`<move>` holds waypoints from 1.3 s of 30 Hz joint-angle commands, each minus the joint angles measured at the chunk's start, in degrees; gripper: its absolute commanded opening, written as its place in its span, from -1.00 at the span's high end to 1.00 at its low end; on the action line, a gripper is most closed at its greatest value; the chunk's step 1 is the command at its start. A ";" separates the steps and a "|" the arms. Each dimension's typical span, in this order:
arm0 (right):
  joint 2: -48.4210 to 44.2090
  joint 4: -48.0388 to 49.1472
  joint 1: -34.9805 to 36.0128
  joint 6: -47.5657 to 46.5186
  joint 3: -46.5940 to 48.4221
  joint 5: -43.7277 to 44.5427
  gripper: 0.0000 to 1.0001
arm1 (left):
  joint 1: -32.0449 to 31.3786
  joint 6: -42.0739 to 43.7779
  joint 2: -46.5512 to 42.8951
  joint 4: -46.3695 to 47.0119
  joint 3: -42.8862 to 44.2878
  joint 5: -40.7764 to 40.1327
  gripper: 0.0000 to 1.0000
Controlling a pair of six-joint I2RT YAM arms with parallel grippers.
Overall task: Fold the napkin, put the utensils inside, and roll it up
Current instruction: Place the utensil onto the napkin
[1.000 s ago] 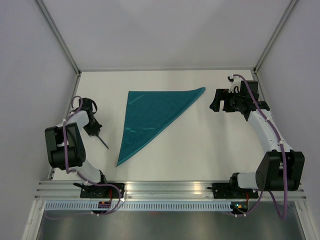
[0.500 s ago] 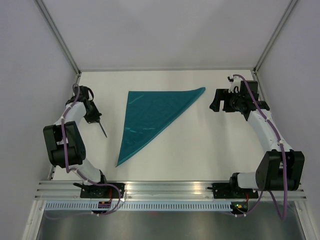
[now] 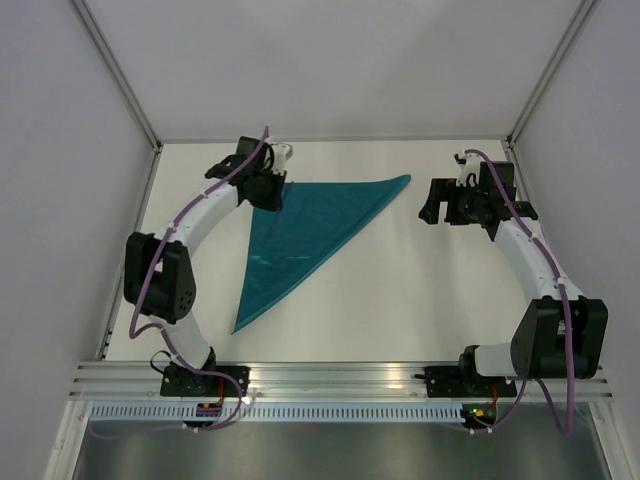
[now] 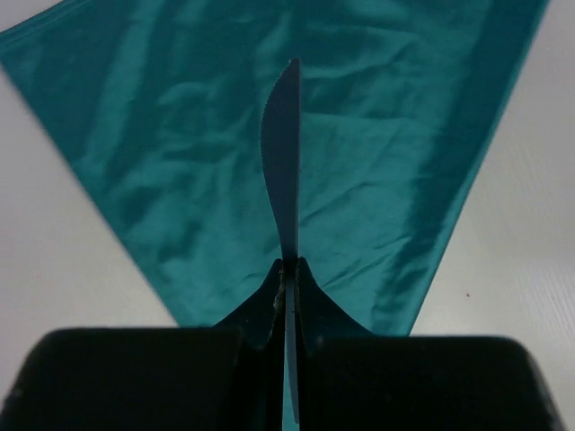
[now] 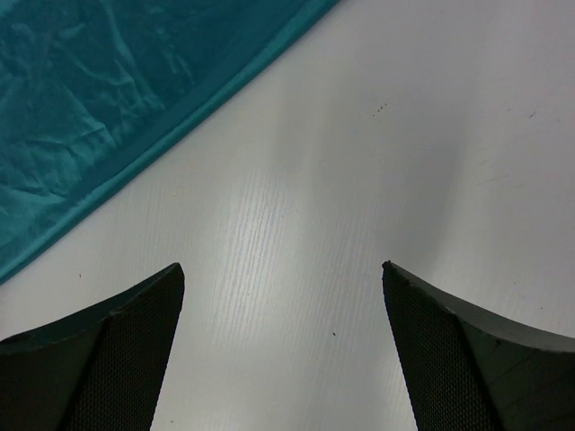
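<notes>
The napkin (image 3: 300,235) lies flat on the desk (image 3: 400,300) as a folded triangle, left of the middle. One straight edge runs along the far side, from a corner at far left to a sharp tip pointing at the right edge. A second edge runs down from that far-left corner towards the near edge, roughly parallel to the desk's left edge. The long slanted edge joins the two tips. The cloth shows light creases, and its edges lie flat.

The left gripper (image 3: 268,190) hangs over the far-left corner of the napkin, fingers pressed together on a dark knife (image 4: 283,153). In the left wrist view the blade stands on edge, its tip pointing out over the teal cloth (image 4: 180,162).

The right gripper (image 3: 432,203) sits just beyond the napkin's right tip, jaws spread wide, with only bare desk between them (image 5: 283,269). The slanted edge (image 5: 90,108) crosses the upper left of its view.

Bare desk fills the near right, between the slanted edge and the right arm. A narrower strip runs along the left edge.
</notes>
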 commanded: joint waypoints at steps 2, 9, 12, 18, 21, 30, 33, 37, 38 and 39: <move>0.14 -0.24 -0.19 0.14 1.94 1.09 -0.91 | -6.77 7.94 8.96 -7.09 9.25 2.94 0.95; 0.14 0.20 -0.11 -0.13 1.85 2.32 -0.91 | -13.19 8.65 18.55 -10.17 17.36 3.72 0.95; 0.23 0.29 -0.19 -0.12 1.76 2.67 -0.91 | -14.77 8.83 20.66 -10.17 18.07 4.43 0.95; 0.93 0.37 -0.19 -0.21 1.76 2.76 -0.91 | -17.32 8.04 23.91 -9.47 18.86 4.60 0.95; 0.84 0.29 -0.19 -0.21 1.76 2.84 -0.91 | -18.02 7.25 24.62 -8.16 18.86 5.49 0.95; 0.85 0.29 -0.19 -0.21 1.76 2.93 -0.91 | -19.35 6.46 27.17 -7.54 21.32 6.45 0.95; 0.84 0.37 -0.19 -0.21 1.68 3.02 -0.91 | -19.61 6.19 27.87 -7.45 21.50 6.28 0.95; 0.93 0.29 -0.19 -0.30 1.76 3.02 -0.91 | -19.61 5.49 28.31 -7.18 21.15 6.45 0.95; 0.85 0.37 -0.11 -0.21 1.76 3.02 -0.91 | -19.70 5.40 28.49 -7.10 20.97 6.45 0.95; 0.84 0.38 -0.19 -0.30 1.76 3.02 -0.91 | -19.87 5.31 28.49 -7.01 20.88 6.63 0.95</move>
